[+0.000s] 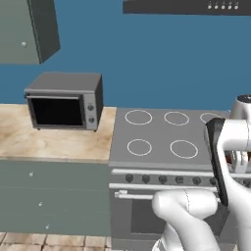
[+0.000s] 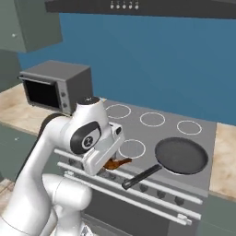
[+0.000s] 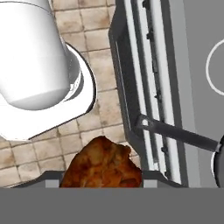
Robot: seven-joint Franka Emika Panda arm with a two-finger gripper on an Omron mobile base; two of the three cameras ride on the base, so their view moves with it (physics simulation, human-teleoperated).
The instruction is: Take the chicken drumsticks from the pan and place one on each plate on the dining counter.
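Toaster oven (image 1: 63, 103) beside stove (image 1: 164, 137)

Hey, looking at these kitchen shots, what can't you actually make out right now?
- Fingers: in the hand view only bits of them show on either side of the drumstick; in the right base view the hand's white body hides them.
- Drumstick's bone end: cut off low in the hand view, just small beside the hand in the right base view.
- Pan: the left base view has the arm in front of that side of the stove.
- Stove knobs: too small to read.
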